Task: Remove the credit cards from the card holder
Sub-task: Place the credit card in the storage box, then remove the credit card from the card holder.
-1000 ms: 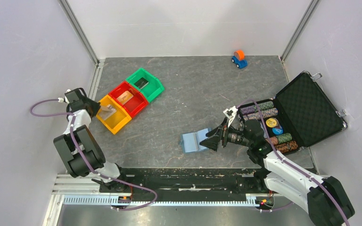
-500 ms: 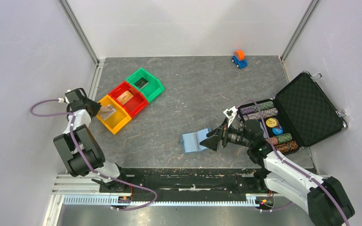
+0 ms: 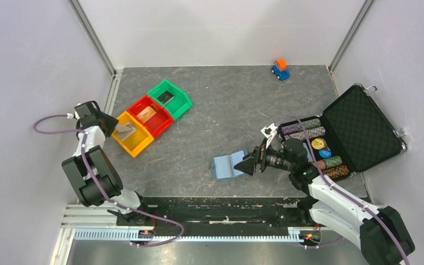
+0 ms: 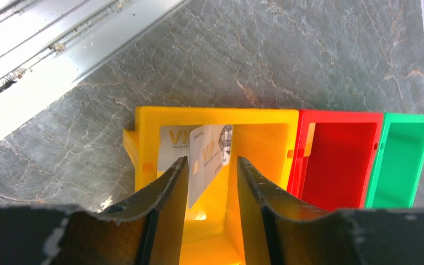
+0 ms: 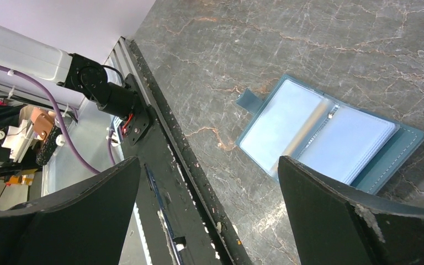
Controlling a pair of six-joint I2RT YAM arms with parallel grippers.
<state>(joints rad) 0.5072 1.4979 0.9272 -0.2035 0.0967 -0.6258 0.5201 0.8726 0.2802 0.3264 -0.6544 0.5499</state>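
as card holder [image 5: 320, 138] lies before wide-open right end effector [image 5: 210, 160], left end effector [image 4: 212, 160] part-open around loose card [image 4: 210, 146]

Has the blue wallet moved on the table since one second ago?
No. The blue wallet lies in the same spot, equally far from the black case to its right.

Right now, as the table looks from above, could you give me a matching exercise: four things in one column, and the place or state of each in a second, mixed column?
Things:
1. yellow bin
2. card holder
3. toy car
4. black case

Places or states:
A. alone near the far edge of the table
B. lid open, poker chips inside
C. lying open and flat on the table
D. a whitish card inside

Pairs: 1-D, 2-C, 3-A, 4-B.
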